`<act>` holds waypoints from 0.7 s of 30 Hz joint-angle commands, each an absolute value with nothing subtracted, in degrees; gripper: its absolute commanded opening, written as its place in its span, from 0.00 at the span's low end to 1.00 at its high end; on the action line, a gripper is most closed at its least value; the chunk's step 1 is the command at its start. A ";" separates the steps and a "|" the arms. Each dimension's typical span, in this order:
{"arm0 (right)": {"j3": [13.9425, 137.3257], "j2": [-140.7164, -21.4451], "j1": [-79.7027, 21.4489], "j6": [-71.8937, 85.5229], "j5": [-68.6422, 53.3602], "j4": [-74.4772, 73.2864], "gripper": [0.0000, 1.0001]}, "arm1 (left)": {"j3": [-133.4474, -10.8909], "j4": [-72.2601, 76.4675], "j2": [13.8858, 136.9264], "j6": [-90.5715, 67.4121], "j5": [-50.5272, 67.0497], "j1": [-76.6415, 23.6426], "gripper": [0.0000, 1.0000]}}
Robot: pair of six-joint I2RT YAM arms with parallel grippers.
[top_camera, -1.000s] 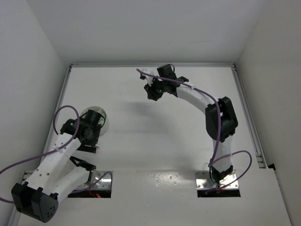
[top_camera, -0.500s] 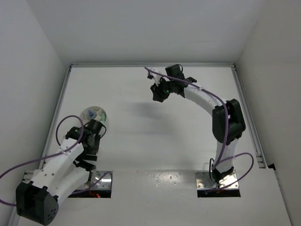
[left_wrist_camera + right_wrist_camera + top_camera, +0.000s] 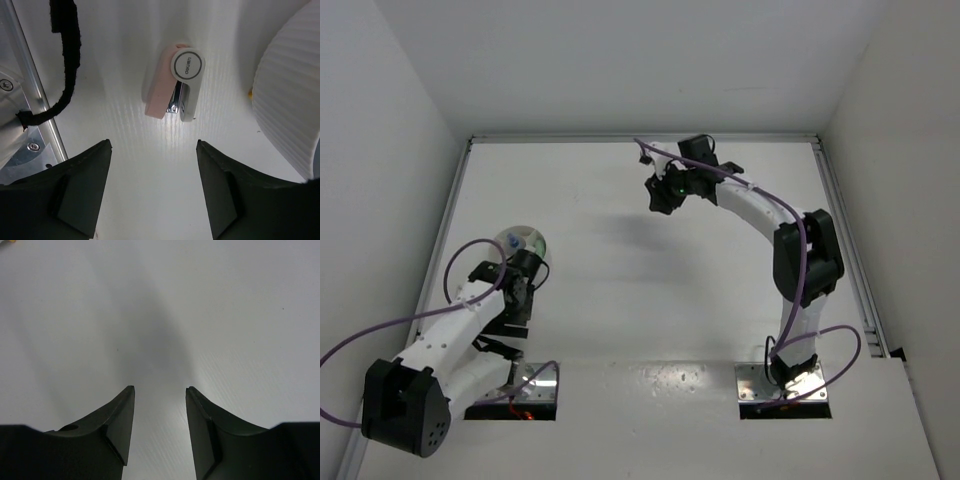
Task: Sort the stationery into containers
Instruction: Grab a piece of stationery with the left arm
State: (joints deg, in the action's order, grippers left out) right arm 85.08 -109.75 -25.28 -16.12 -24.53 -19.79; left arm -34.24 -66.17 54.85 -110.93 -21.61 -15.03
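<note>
In the left wrist view a small pink and white stapler lies on the table, ahead of my left gripper. That gripper is open, with only bare table between its fingers. The ribbed wall of the white bowl rises at the right. From above, the left gripper sits just in front of the bowl, which holds a few small pastel pieces. My right gripper hovers at the far middle of the table. In its wrist view the right gripper is open and empty over bare surface.
A black cable hangs at the upper left of the left wrist view, beside the metal rail along the table's edge. A tiny yellow speck lies against the bowl's wall. White walls enclose the table on three sides.
My left arm has come down closer to the table, beside the bowl. The right gripper has shifted a little to the right and its jaws have spread wider.
</note>
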 commanded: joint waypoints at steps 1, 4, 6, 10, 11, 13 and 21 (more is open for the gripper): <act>85.61 -110.65 -24.18 -15.91 -26.63 -18.54 0.46 | -34.98 -65.40 56.77 -110.31 -24.25 -14.06 0.75; 86.13 -111.18 -23.65 -15.91 -27.24 -18.54 0.46 | -35.60 -65.39 59.05 -109.60 -25.75 -13.54 0.72; 86.13 -111.79 -23.12 -15.91 -27.77 -18.54 0.46 | -36.12 -64.87 60.29 -108.90 -27.50 -13.54 0.72; 86.66 -112.32 -22.59 -15.91 -28.39 -18.02 0.46 | -37.27 -63.11 63.27 -107.40 -28.83 -13.54 0.70; 86.66 -112.32 -22.59 -15.91 -29.00 -18.02 0.46 | -37.27 -62.50 64.15 -107.40 -28.83 -13.54 0.70; 87.19 -112.85 -22.07 -15.91 -29.00 -18.02 0.46 | -36.65 -61.09 65.20 -106.61 -28.83 -13.01 0.70; 87.19 -112.85 -21.01 -15.91 -29.53 -18.02 0.46 | -35.07 -57.57 67.50 -104.86 -28.30 -12.48 0.70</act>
State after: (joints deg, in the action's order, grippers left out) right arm 85.21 -113.12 -21.87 -16.12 -27.70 -19.70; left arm -35.46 -59.13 67.66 -105.60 -27.09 -13.67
